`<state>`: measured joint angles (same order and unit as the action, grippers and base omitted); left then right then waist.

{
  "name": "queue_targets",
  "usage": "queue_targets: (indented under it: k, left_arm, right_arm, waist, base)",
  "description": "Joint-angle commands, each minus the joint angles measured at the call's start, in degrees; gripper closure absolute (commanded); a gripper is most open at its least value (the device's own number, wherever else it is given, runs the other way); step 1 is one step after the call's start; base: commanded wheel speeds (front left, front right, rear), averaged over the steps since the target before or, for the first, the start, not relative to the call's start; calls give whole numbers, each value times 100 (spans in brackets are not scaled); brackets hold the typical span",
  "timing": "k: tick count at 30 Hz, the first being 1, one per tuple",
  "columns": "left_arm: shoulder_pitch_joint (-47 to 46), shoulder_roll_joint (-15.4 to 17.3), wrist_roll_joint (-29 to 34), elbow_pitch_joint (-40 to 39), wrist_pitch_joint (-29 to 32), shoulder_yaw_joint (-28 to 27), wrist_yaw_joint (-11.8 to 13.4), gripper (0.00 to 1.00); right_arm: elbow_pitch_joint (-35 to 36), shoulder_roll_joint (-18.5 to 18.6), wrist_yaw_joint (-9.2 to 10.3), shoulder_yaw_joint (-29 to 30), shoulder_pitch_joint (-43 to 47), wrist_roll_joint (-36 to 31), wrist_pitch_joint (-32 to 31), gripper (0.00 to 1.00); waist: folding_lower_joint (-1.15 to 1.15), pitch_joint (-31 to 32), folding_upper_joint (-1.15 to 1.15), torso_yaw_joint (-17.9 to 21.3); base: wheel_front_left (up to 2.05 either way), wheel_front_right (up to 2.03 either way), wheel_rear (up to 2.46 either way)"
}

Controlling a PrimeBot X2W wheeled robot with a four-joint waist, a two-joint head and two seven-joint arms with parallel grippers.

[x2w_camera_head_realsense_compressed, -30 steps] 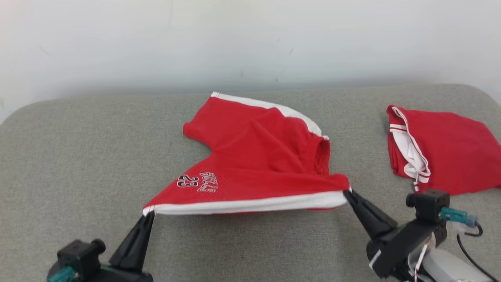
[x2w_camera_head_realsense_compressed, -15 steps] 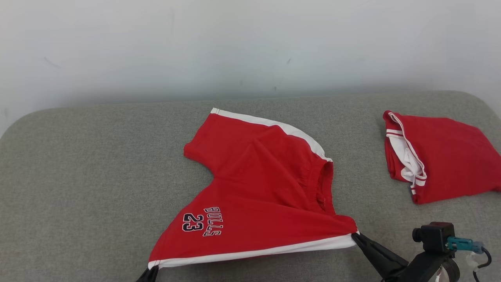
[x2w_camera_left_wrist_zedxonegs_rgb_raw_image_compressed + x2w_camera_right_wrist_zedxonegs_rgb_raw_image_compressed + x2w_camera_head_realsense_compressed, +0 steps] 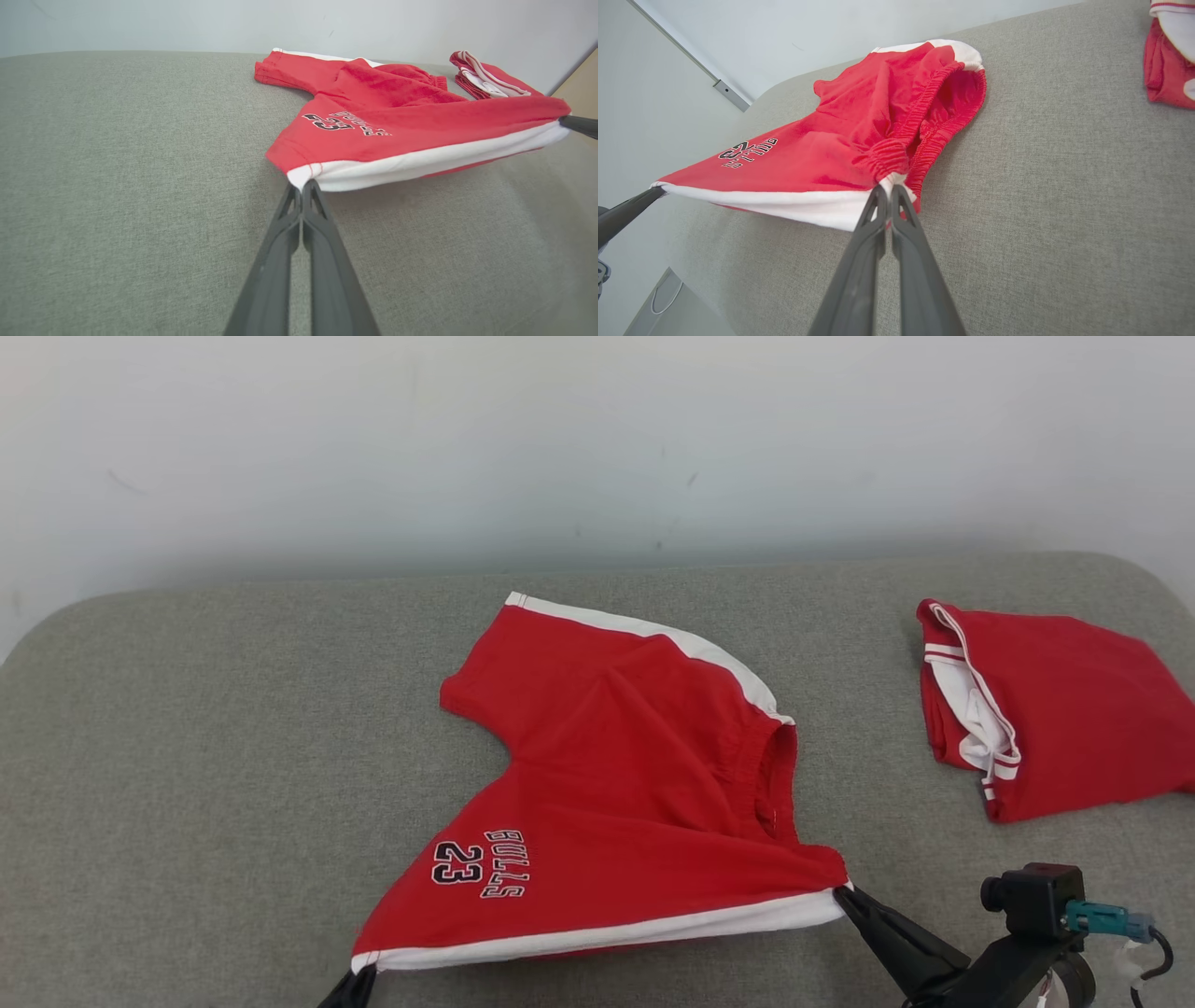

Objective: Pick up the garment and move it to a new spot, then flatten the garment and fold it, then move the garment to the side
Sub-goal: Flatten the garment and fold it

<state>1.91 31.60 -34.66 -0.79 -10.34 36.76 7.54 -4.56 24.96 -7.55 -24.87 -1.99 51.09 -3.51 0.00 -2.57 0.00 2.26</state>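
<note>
Red shorts (image 3: 616, 803) lay spread mid grey table (image 3: 187, 756), left claw (image 3: 302, 187) pinched tight on the hem corner, right claw (image 3: 888, 187) pinched tight on the waistband end, folded red garment (image 3: 1074, 709) sat off right

Left claw (image 3: 302, 186) clamped tight; right claw (image 3: 888, 188) clamped tight, well apart.

Red shorts (image 3: 635, 784) (white stripes, "BULLS 23") lie rumpled on the grey pad (image 3: 187, 756), near edge taut.

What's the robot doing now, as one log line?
left gripper: shut on shorts | right gripper: shut on shorts | shorts: stretched between them
</note>
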Motion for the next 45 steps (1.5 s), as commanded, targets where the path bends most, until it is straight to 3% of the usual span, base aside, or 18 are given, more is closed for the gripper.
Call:
queue_targets:
  k: [1,8,15,18,20,26,31,37,45]
  left_arm:
    - [53,22,-46,-25,21,16,-6,100]
    - [-94,-73,-6,41,-34,101,-94,100]
    - [-664,256,302,-62,174,65,-223,100]
    - [-1058,458,390,-60,400,77,-432,100]
    - [-1485,639,433,59,616,79,-702,100]
    - [-2352,848,346,437,963,39,-1217,100]
    - [-3126,973,195,869,1123,88,-1438,100]
    - [-3899,1115,70,1379,1214,327,-1478,100]
    - [-5093,1434,-302,1936,1244,1166,-1485,100]
  right_arm:
    - [28,-17,13,68,63,-81,-15,100]
    - [143,-209,13,280,155,-253,-102,100]
    - [247,-320,13,448,13,-289,-89,100]
    - [287,-364,13,503,-131,-268,-52,100]
    - [274,-387,13,525,-338,-278,-3,100]
    - [1,-480,13,359,-955,-380,174,100]
    - [-411,-593,13,38,-1558,-314,355,100]
    - [-856,-685,13,-298,-2147,-268,604,100]
    - [-1508,-878,13,-829,-3075,-47,985,100]
  waist:
    - [0,-6,0,-9]
    - [0,-1,0,-77]
    - [0,27,0,-141]
    - [0,-42,0,-127]
    - [0,-146,0,-50]
    - [0,-405,0,235]
    - [0,-678,0,483]
    - [0,-953,0,711]
    - [0,-1440,0,1049]
  base:
    - [0,0,0]
    - [0,0,0]
    - [0,0,0]
    - [0,0,0]
    - [0,0,0]
    - [0,0,0]
    - [0,0,0]
    - [0,0,0]
    - [0,0,0]
